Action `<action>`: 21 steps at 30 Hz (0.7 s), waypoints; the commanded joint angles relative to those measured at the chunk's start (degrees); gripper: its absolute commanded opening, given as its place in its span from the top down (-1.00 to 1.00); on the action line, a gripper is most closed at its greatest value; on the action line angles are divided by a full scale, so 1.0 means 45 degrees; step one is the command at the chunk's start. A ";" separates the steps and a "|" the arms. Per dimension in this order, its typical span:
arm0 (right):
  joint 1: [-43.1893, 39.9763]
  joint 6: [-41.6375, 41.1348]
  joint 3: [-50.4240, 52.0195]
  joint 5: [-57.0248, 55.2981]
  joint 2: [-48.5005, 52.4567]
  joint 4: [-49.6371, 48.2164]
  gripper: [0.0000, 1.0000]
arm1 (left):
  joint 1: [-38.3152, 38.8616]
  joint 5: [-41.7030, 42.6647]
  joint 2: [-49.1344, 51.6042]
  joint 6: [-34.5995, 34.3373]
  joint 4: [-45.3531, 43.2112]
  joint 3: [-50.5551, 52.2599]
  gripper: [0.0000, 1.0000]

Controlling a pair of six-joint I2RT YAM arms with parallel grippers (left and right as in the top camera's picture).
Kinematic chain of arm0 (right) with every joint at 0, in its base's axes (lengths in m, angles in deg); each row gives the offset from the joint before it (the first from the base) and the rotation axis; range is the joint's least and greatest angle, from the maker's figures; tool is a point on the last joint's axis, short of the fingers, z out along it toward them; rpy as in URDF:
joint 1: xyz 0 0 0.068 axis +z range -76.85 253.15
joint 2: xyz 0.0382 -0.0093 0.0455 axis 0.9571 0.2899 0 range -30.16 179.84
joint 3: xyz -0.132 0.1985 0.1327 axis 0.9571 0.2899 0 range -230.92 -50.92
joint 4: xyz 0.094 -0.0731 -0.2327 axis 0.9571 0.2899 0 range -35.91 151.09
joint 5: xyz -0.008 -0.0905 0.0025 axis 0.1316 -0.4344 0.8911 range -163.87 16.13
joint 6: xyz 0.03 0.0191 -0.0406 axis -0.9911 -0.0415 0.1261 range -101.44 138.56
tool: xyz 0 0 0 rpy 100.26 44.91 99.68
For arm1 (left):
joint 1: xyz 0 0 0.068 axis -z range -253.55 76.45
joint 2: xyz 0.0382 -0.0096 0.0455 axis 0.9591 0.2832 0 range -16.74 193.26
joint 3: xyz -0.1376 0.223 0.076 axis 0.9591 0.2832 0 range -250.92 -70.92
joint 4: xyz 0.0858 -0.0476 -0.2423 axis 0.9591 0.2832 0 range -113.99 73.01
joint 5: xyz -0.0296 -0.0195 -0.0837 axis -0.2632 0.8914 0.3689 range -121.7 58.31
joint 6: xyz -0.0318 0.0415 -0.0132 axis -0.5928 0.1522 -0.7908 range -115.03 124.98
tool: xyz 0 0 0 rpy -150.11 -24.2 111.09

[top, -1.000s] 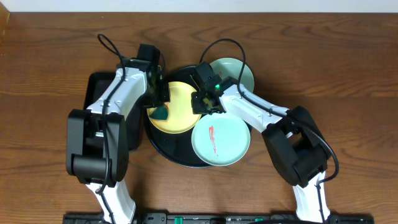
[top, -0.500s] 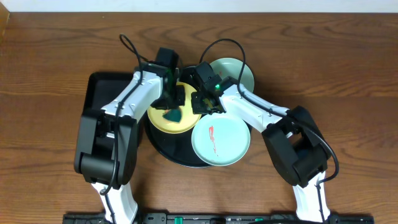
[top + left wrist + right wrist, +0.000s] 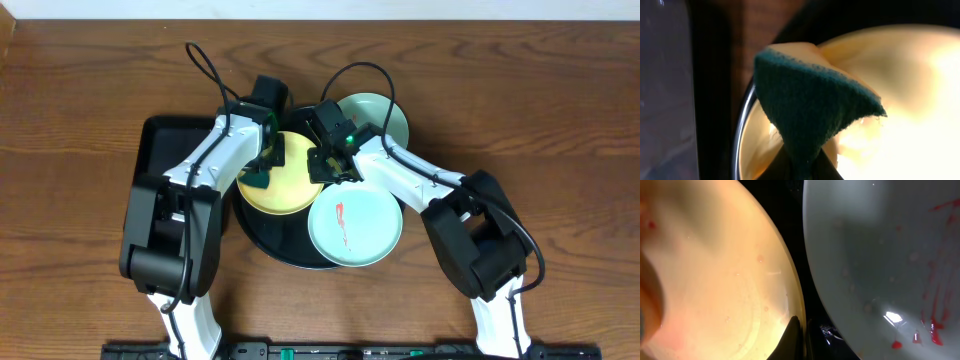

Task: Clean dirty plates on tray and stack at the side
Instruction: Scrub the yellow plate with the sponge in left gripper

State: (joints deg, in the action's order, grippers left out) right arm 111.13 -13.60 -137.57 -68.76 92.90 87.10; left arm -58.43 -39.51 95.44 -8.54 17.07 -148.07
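Note:
The pale yellow plate [image 3: 292, 182] lies on the left of the round black tray [image 3: 270, 246]. My left gripper [image 3: 262, 172] is shut on a dark green sponge [image 3: 257, 181] and presses it on the plate's left part; the left wrist view shows the sponge [image 3: 815, 110] over the plate [image 3: 910, 90]. My right gripper [image 3: 322, 165] is shut on the yellow plate's right rim [image 3: 715, 280]. An aqua plate with red smears [image 3: 365, 235] lies at the tray's front right and shows in the right wrist view [image 3: 870, 255]. A second aqua plate [image 3: 386, 115] sits at the tray's back right.
A rectangular black tray [image 3: 160, 160] stands left of the round tray, under my left arm. Bare brown wood tabletop [image 3: 560, 120] lies to the right and behind. Cables loop above both arms.
My left gripper swept the sponge a little way toward the middle of the yellow plate, then back to its left part. The right gripper has kept its hold on the rim.

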 commanded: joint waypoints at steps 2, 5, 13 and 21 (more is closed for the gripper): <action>0.0078 0.0355 -0.0068 -0.0136 0.0131 0.0131 0.97 | 0.0185 0.1423 0.0219 -0.0015 0.1209 0.0121 0.85; 0.0083 0.0355 -0.0068 -0.0136 0.0131 0.0126 0.97 | 0.0471 0.2735 0.0219 0.0976 0.1783 0.0126 0.85; 0.0083 0.0355 -0.0068 -0.0136 0.0131 0.0136 0.98 | 0.0622 0.3269 0.0219 0.2331 0.0641 0.0126 0.85; 0.0083 0.0355 -0.0068 -0.0131 0.0131 0.0185 0.97 | 0.0588 0.0695 0.0291 0.2278 -0.1462 0.0126 0.85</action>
State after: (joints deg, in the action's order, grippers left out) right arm 111.15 -13.36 -137.55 -68.59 92.90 87.19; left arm -55.48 -29.91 95.47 0.72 12.09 -147.85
